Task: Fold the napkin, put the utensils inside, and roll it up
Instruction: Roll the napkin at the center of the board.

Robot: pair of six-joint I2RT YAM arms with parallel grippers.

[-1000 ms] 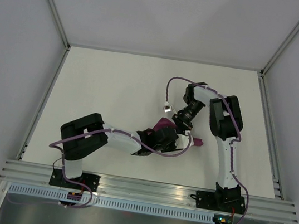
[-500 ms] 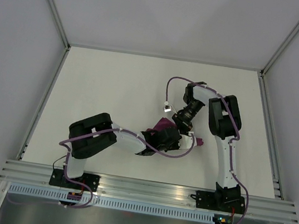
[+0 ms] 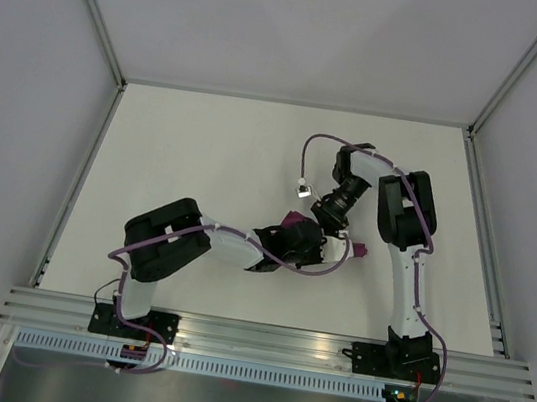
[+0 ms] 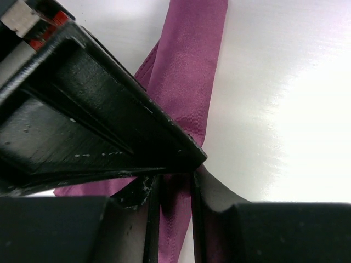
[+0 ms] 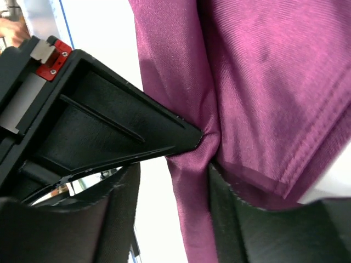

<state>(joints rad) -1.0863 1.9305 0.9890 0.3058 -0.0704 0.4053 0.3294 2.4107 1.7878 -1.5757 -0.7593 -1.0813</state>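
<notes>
the napkin [image 3: 296,222] sits bunched up at about the middle of the table [image 3: 187,138], a touch toward the table's right-arm side, with a small purple end poking out further that way. from the top view you mostly get two dark wrists stacked over it and only scraps of purple, so you can't really read the grip there

the wrist views fill that in. left wrist view: the napkin [image 4: 189,60] is a narrow rolled band lying on the table, running straight into the left gripper [image 4: 175,189]. the cloth fills the slim gap between the fingers [image 4: 230,213], so that one is clamped on the napkin. right wrist view: the napkin [image 5: 258,82] is wider here, folded over with a stitched hem showing. a pinched strand passes through the right gripper [image 5: 184,175], but there's bare table showing between the cloth and one finger [image 5: 98,219], so those jaws stand apart and aren't squeezing it

in the top view the left gripper [image 3: 304,249] and right gripper [image 3: 327,236] meet right at the table's middle, practically touching each other over the cloth

compared with a second ago: the left arm [image 3: 166,241] has swung its elbow in toward the table's middle and its wrist has slid further over the napkin. the right arm [image 3: 403,216] has barely shifted, and the purple bundle is in about the same spot on the table
</notes>
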